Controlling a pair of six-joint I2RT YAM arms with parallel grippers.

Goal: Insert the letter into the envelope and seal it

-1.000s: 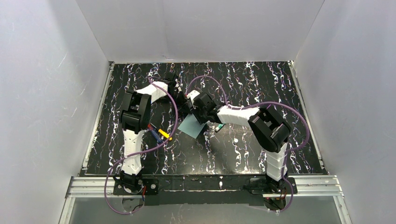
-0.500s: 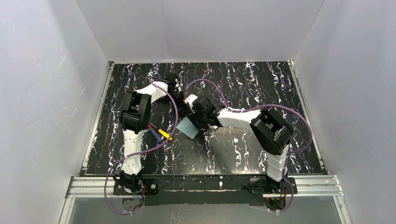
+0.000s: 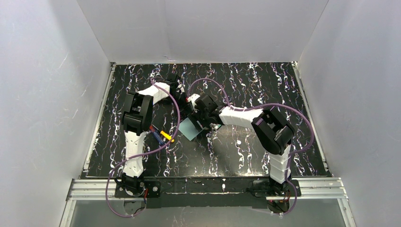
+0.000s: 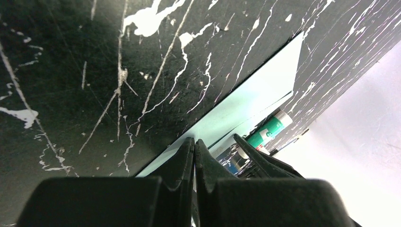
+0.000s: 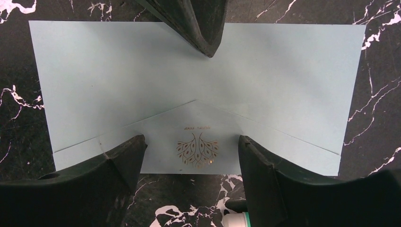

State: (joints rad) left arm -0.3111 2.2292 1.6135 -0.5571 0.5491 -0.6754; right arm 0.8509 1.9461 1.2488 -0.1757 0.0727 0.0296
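Teal envelope [image 5: 118, 71] — flap [image 5: 161, 137] folded down — contents hidden.

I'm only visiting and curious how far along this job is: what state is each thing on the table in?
envelope: lying flat, flap folded down; whether it is sealed cannot be told.
left gripper: shut, tip at the envelope.
right gripper: open, over the flap, holding nothing.
glue stick: lying on its side beside the envelope.
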